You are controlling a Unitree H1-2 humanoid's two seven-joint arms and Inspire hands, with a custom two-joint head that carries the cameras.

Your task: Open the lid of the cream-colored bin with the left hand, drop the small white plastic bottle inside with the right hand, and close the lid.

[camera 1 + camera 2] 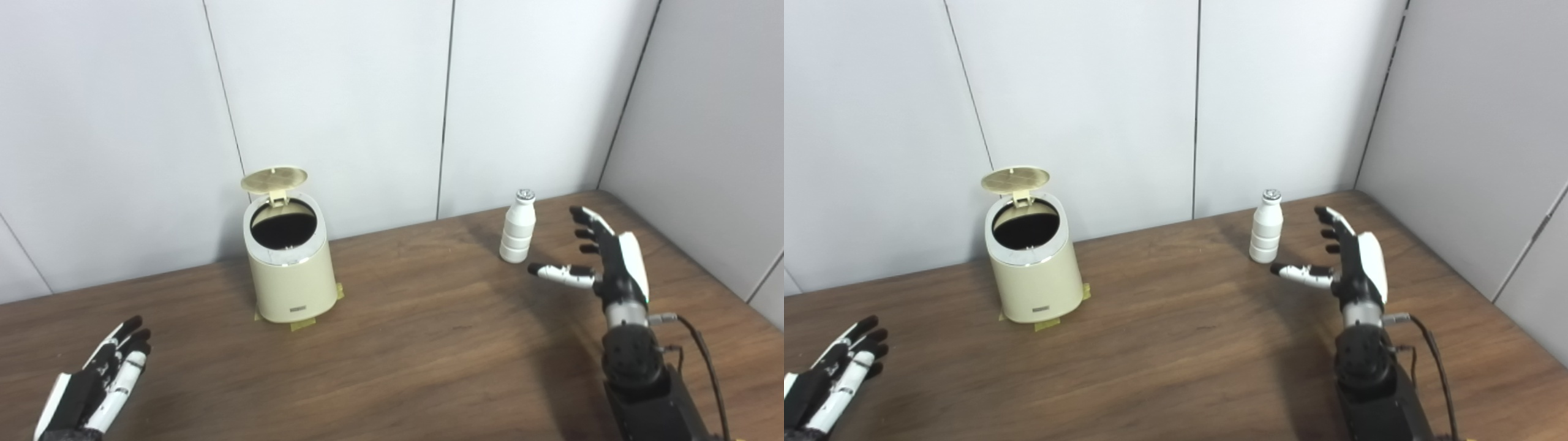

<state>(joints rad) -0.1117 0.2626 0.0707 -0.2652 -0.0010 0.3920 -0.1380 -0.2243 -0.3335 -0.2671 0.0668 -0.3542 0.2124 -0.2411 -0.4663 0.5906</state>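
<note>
The cream-colored bin (290, 275) stands on the table at centre left, its round lid (274, 179) tipped up and back so the dark inside shows. The small white plastic bottle (518, 228) stands upright near the back right, with a silver cap. My right hand (603, 257) is open just to the right of the bottle and slightly nearer me, fingers spread and thumb pointing toward it, not touching. My left hand (101, 380) lies open at the bottom left, well away from the bin.
The wooden table (416, 343) runs to grey wall panels (343, 110) at the back and on the right. Yellow tape bits (303, 323) mark the bin's foot. A cable (704, 361) trails along my right forearm.
</note>
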